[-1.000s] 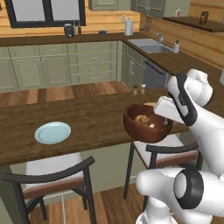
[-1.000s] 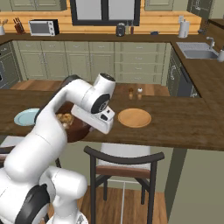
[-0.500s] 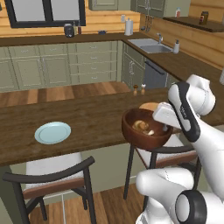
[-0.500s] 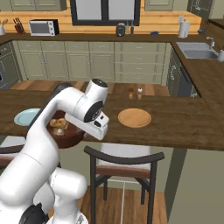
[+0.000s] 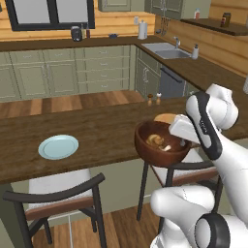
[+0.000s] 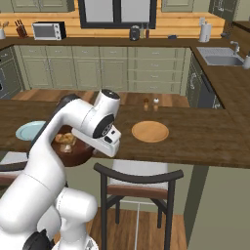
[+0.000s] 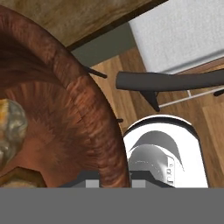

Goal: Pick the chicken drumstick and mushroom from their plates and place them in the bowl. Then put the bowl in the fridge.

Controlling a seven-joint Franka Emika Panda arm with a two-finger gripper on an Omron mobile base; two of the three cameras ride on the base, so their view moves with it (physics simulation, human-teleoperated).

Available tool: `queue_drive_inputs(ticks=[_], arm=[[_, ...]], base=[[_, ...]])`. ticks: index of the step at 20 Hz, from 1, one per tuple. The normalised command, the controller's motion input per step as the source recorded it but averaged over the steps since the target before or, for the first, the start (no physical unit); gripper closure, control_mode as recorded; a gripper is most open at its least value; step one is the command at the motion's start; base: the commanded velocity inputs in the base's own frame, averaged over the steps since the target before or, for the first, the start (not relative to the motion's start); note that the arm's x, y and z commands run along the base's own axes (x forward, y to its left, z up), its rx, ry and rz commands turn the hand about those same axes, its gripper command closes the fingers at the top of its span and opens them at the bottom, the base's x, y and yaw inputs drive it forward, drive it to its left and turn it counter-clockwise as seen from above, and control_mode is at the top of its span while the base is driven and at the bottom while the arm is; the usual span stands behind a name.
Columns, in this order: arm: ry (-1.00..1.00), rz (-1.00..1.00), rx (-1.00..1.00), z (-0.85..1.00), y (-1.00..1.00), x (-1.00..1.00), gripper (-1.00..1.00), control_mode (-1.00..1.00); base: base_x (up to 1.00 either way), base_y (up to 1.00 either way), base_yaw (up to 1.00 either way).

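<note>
Here, bowl [image 5: 162,144] rim in end effector [image 7: 114,181]

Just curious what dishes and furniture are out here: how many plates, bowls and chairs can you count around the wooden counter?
Plates: 2, a pale blue plate and a tan plate
Bowls: 1, the brown bowl holding food
Chairs: 2, one chair and another chair
Total: 5
</note>
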Motion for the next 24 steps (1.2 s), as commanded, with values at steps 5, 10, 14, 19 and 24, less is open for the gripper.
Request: queue_drive_inputs(ticks=[5,10,14,19,24], arm=[[0.01,0.00,0.00,0.00,0.00,-0.04,1.00,1.00],[0.00,0.00,0.00,0.00,0.00,0.00,1.00,1.00],[0.00,0.00,0.00,0.00,0.00,0.00,1.00,1.00],[0.00,0.00,0.00,0.00,0.00,0.00,1.00,1.00],[0.00,0.00,0.00,0.00,0.00,0.00,1.00,1.00]], base=[[-0.53,0.04,0.00],[-1.00,0.19,0.11],[-1.00,0.48,0.15],[-0.65,0.84,0.16],[-0.04,1.00,0.06]])
